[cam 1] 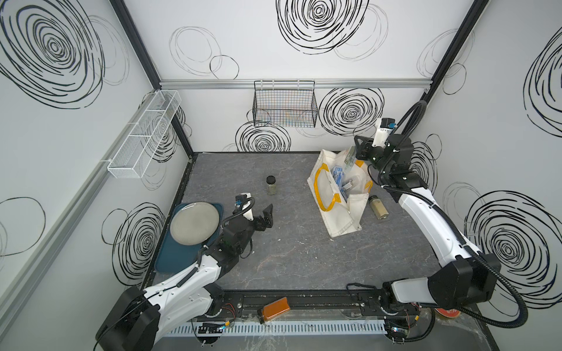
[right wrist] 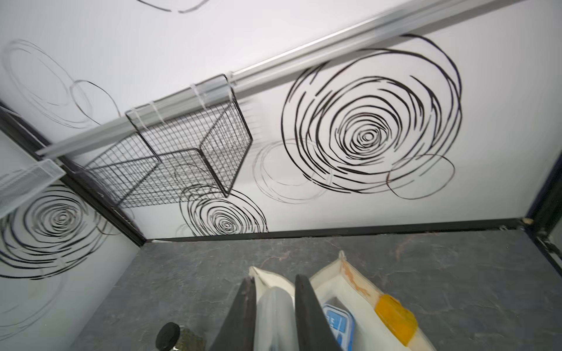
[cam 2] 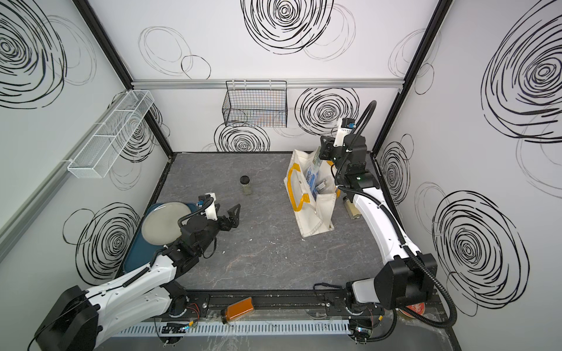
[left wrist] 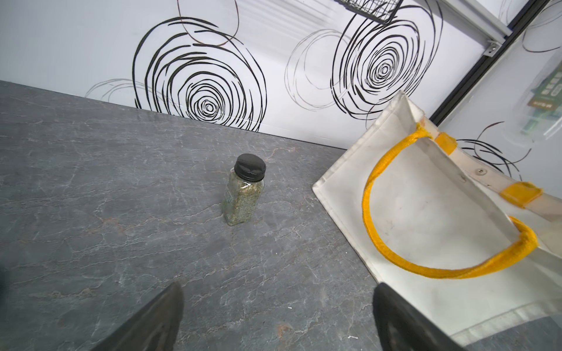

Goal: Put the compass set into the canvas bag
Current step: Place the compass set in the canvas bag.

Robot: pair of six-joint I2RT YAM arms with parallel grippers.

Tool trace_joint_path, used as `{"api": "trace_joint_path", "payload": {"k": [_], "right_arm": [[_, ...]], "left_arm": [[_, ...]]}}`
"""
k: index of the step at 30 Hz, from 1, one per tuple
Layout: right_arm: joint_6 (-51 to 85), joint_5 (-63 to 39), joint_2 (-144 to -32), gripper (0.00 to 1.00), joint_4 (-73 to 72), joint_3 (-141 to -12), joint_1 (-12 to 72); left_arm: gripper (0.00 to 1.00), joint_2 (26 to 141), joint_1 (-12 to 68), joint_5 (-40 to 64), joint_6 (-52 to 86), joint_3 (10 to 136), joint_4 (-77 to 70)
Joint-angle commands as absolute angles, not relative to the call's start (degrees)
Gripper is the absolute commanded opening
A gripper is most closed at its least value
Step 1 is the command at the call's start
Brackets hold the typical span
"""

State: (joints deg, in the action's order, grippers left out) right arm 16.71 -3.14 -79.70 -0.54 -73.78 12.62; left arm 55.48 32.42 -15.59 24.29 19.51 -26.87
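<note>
A: The bag (left wrist: 425, 197)?
B: Coarse cream cloth, woven yellow straps (left wrist: 367, 199).
A: The table (left wrist: 121, 182)?
B: Matt grey, stone-veined. The jar (left wrist: 243, 197) is clear and glossy, its lid (left wrist: 250, 167) ribbed black; the compass set (cam 1: 350, 159), clear plastic; the basket (right wrist: 188, 152), black wire.

Cream-white canvas bag (cam 1: 337, 221) with yellow-orange strap handles stands open-mouthed; clear plastic compass set case (cam 1: 350, 158), green-carded, is held upright in its mouth

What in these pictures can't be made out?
- Clear pack in the right gripper: contents blurred; the right wrist view's edge cuts it off.
- Bag bottom: hidden by its walls and blue cases in both top views.
- Lying jar: partly behind the right arm in a top view.
- Red thing: mostly behind the right arm's base.
</note>
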Motion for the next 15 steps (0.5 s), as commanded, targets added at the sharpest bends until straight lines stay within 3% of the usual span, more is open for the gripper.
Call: {"api": "trace_joint_path", "payload": {"k": [1,8,15], "right_arm": [[15.01,1.41,-83.15,0.11,1.58,-70.03,12.83],[16.0,0.09,-89.56,0.12,1.21,-67.06,12.86],[16.31,-4.8,-90.28,0.3,2.61,-68.4,12.99]], "left_arm": [[0.99,54.93,31.82,-18.43,25.51,19.25,-26.07],[0.99,53.59,30.9,-23.22,26.19,19.36,-21.6],[0.99,50.45,28.86,-26.44,25.49,18.57,-18.24]]}}
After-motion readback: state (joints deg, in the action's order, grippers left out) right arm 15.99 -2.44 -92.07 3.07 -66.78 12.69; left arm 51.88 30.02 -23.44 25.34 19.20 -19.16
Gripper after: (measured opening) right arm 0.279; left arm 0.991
